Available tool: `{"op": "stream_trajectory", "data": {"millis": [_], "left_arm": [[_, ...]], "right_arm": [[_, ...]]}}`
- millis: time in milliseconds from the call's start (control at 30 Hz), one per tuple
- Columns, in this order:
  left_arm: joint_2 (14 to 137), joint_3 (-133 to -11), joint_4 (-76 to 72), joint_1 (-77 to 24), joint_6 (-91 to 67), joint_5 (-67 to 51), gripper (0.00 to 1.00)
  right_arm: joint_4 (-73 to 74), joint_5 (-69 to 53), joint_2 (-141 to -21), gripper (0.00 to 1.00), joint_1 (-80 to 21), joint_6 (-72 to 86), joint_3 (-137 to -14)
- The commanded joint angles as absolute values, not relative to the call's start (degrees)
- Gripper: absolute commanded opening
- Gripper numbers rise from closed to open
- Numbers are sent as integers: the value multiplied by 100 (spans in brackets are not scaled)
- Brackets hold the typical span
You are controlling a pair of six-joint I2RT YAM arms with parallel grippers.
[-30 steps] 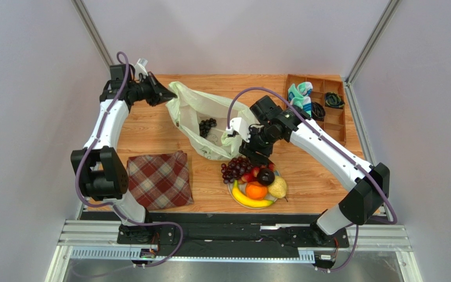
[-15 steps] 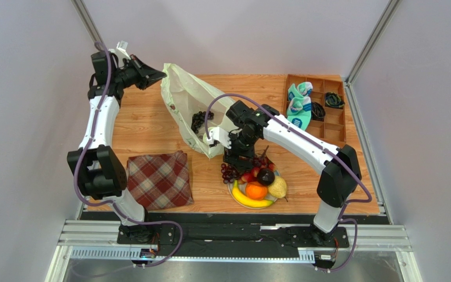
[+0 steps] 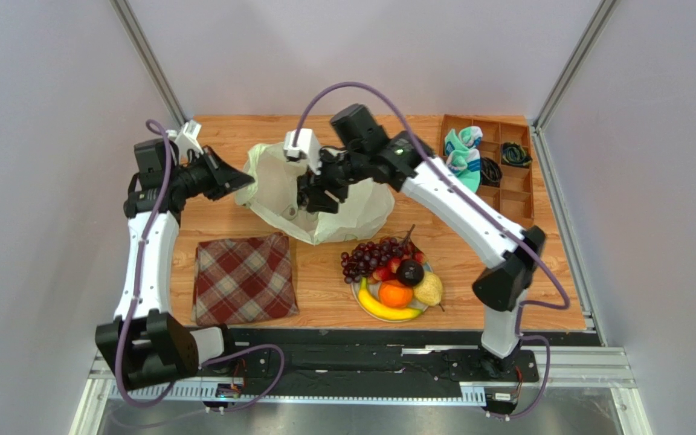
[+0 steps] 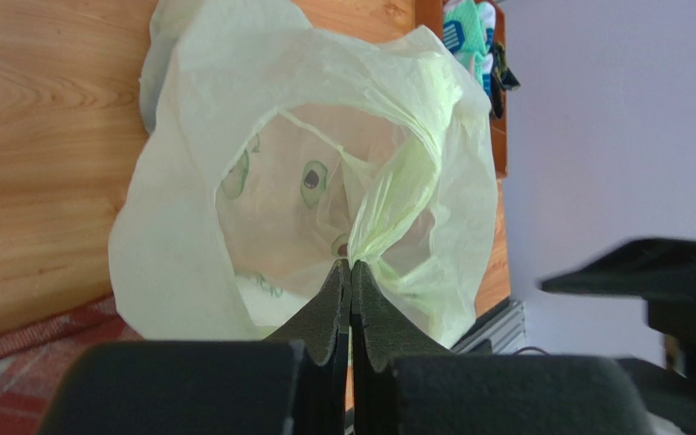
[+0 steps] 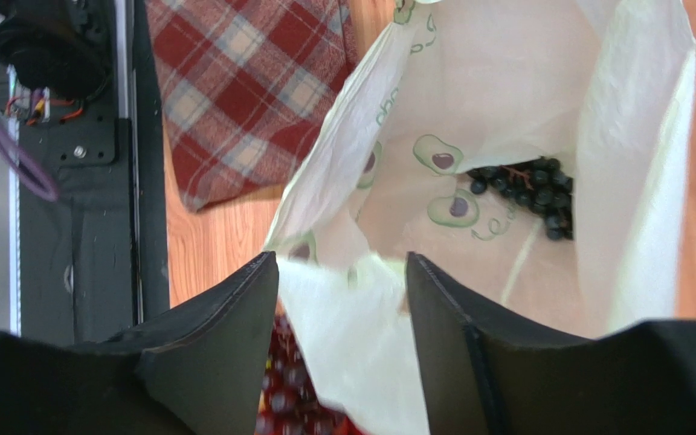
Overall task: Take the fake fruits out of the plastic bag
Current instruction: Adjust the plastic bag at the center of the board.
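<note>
The plastic bag lies at the table's middle back. My left gripper is shut on its twisted handle, seen in the left wrist view, holding the bag open. My right gripper is open above the bag mouth, with nothing between its fingers. The dark purple grape bunch lies inside the bag. The red grape bunch, plum, orange, pear and banana rest on the plate.
A red plaid cloth lies at the front left, and also shows in the right wrist view. A wooden compartment tray with small items stands at the back right. Grey walls enclose the table.
My right gripper has moved from beside the plate back and left to over the bag mouth. My left gripper has shifted with the bag handle, and the bag has moved with it.
</note>
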State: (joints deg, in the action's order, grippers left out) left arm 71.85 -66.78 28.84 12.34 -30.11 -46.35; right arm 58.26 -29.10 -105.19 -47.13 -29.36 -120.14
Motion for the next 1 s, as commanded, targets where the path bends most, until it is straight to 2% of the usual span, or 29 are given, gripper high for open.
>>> {"op": "stream_trajectory", "data": {"millis": [0,100,333,533,633,733,767,800,867,967], "left_arm": [[6303,-6565,3348,1239,-2435,-4869,0],[5872,-6845,3997,1239,-2103,-4939,0],[5107,-7215,6806,1231,-969,-5518,0],[4913,-7882,7821,1108,-9,-5976,0],[4922,-8515,8041,1011,193,-5941,0],[4948,-8745,8077,906,132,-5548,0],[4957,-8693,8042,905,36,-5320,0],[4974,-8675,8042,905,44,-4761,0],[4966,-8648,7806,905,-95,-4274,0],[5010,-8736,7113,897,-376,-4253,0]], "right_arm": [[4801,-2069,-11697,51,-5106,-1847,-12023],[4711,-1497,-12426,50,-5106,-823,-12470],[4210,-379,-12858,60,-5150,219,-12770],[4166,-404,-13007,67,-5071,808,-12832],[4096,-798,-12999,68,-5063,1054,-12823],[4052,-2333,-12868,68,-5001,793,-12911],[4000,-3208,-12832,68,-4992,739,-12902],[3999,-3539,-12771,67,-4966,660,-12868],[3912,-4092,-12613,68,-4957,502,-12736],[4007,-4079,-12568,75,-4992,352,-12516]]}}
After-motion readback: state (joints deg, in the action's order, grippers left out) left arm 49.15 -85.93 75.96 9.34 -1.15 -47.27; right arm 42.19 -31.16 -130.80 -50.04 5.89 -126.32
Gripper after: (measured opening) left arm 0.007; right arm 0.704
